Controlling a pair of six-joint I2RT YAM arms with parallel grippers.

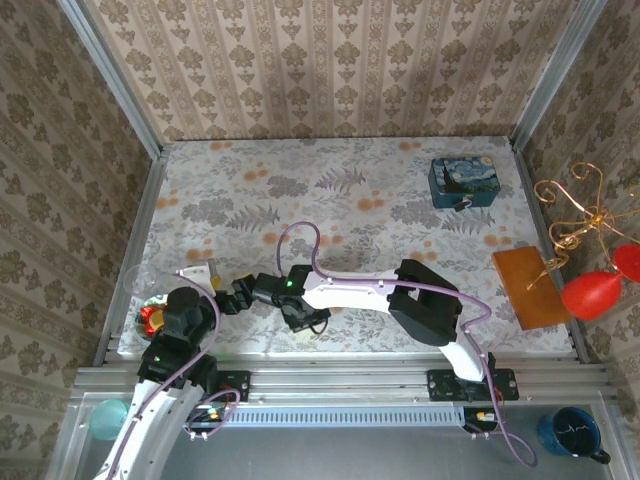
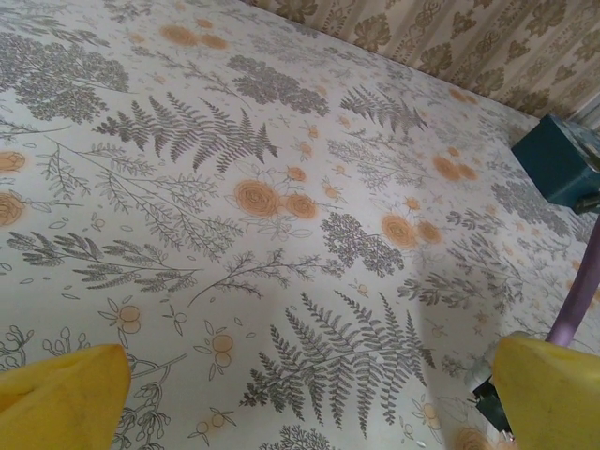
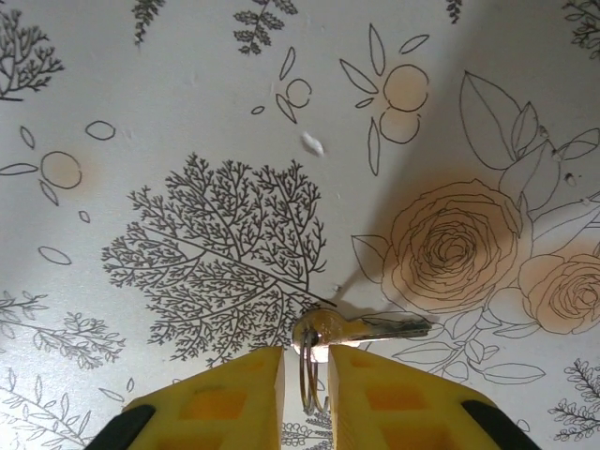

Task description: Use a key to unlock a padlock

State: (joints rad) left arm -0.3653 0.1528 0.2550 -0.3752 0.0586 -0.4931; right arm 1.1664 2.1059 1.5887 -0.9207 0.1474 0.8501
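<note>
- Our left gripper (image 2: 305,389) is wide open, with one yellow finger (image 2: 61,394) at each lower corner of its wrist view. Between them is bare flowered tablecloth (image 2: 281,234).
- Seen from above, the left gripper (image 1: 195,272) hangs over the near left part of the table.
- Our right arm reaches across to the left, so the right gripper (image 1: 228,297) sits just beside the left one.
- In the right wrist view, the right gripper (image 3: 305,361) has its yellow fingers (image 3: 225,394) drawn almost together, leaving a narrow slot.
- The key ring (image 3: 307,375) stands in that slot. We cannot tell whether the pads actually press on it.
- The key (image 3: 370,328) lies flat on the cloth just ahead of the fingertips, its blade pointing right.
- The padlock (image 1: 461,206) is far back on the right, just in front of the blue tin (image 1: 462,178). It is well apart from both grippers and too small to tell whether it touches the tin.
- A wooden board (image 1: 530,285) lies at the right edge of the table.
</note>
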